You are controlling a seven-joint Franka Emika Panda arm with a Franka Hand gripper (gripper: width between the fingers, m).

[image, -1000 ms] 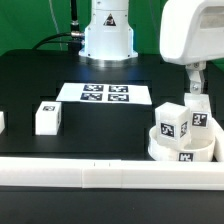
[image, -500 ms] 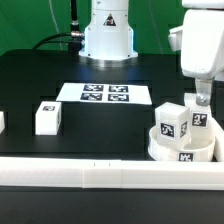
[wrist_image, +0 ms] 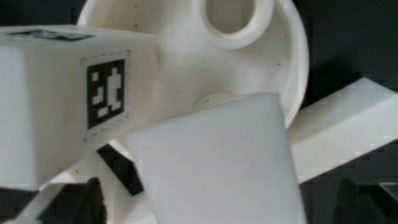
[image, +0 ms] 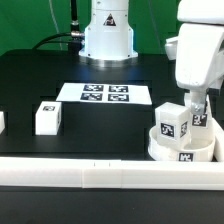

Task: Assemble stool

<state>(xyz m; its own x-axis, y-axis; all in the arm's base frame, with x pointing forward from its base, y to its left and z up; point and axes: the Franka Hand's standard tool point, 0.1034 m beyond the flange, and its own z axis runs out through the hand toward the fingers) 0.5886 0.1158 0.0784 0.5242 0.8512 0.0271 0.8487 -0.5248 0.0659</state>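
The black table carries the kit. The arm hangs over its near right corner. There the seat lies flat, just behind the white rail. The marker board lies mid-table. On the seat stand a left leg and a right leg. A third leg lies well to the left. The gripper is at the right leg's top, jaws apart and empty.

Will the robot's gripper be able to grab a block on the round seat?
Probably yes: the open gripper hangs just above a leg block on the seat disc, nothing between.
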